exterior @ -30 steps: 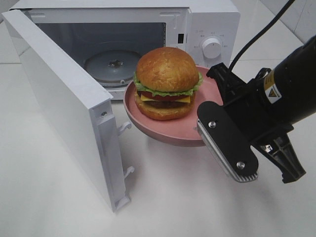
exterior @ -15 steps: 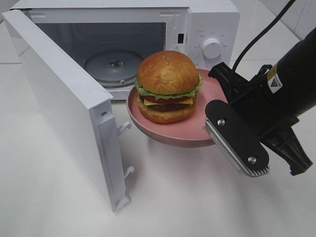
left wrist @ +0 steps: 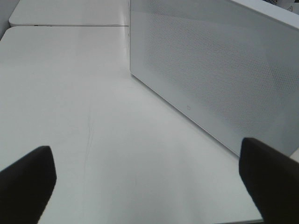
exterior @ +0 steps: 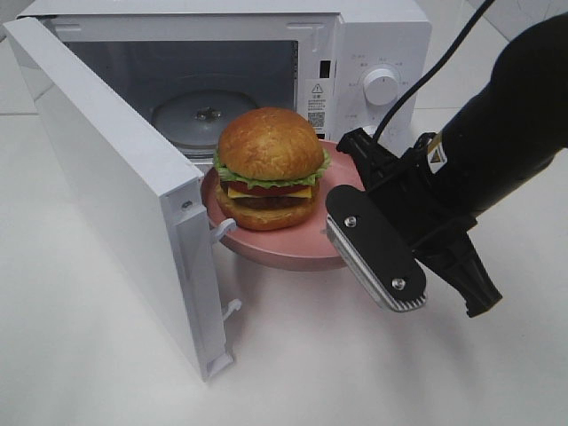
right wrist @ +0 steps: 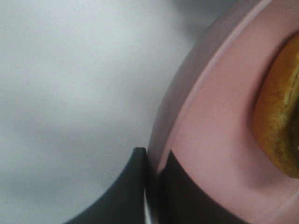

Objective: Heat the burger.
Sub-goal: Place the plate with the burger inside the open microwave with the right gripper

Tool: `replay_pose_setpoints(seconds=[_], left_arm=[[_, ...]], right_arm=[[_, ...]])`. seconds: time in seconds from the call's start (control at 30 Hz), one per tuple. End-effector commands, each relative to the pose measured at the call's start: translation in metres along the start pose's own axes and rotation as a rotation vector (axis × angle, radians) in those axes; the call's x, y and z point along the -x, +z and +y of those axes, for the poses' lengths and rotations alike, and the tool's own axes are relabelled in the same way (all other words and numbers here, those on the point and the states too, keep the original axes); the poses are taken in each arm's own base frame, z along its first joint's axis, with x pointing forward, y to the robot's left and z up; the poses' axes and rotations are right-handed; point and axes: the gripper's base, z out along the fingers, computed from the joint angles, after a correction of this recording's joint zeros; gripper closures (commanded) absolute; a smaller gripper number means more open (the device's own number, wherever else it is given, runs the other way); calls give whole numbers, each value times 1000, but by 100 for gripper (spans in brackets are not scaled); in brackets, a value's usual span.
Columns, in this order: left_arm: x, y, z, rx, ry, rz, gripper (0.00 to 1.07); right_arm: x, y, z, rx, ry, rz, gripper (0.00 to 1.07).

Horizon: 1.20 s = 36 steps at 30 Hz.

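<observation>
so the right pincer (right wrist: 153,161) is clamped on the rim of the flat pink round plate (exterior: 266,256), tall golden-bun burger (exterior: 269,164) sitting mid-plate at the mouth of the open white microwave (exterior: 382,53), left pincer (left wrist: 149,179) spread wide, empty

Robot lab: white table (exterior: 89,355), microwave (exterior: 382,44)

high view looks down on microwave (exterior: 390,53) and plate (exterior: 288,254); right wrist view hugs that plate.

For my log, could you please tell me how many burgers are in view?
1. The burger sits on the pink plate, which the right gripper holds by its rim before the open microwave. No other shows.
</observation>
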Motion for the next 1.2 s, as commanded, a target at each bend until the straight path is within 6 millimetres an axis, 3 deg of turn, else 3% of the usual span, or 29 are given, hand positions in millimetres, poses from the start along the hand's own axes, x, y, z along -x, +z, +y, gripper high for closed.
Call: replay_pose_setpoints(seconds=[0.03,0.2,1.2], left_arm=[[0,-1,0,-4,1,-13,7],[0,-1,0,-4,1,-13,7],[0,-1,0,-4,1,-13,7]], right_arm=[[0,-3,-16,-87,1,-10,107],[0,10,-38,-89,16,-16,107],[-2,51,-112,-56,5,-5,107]])
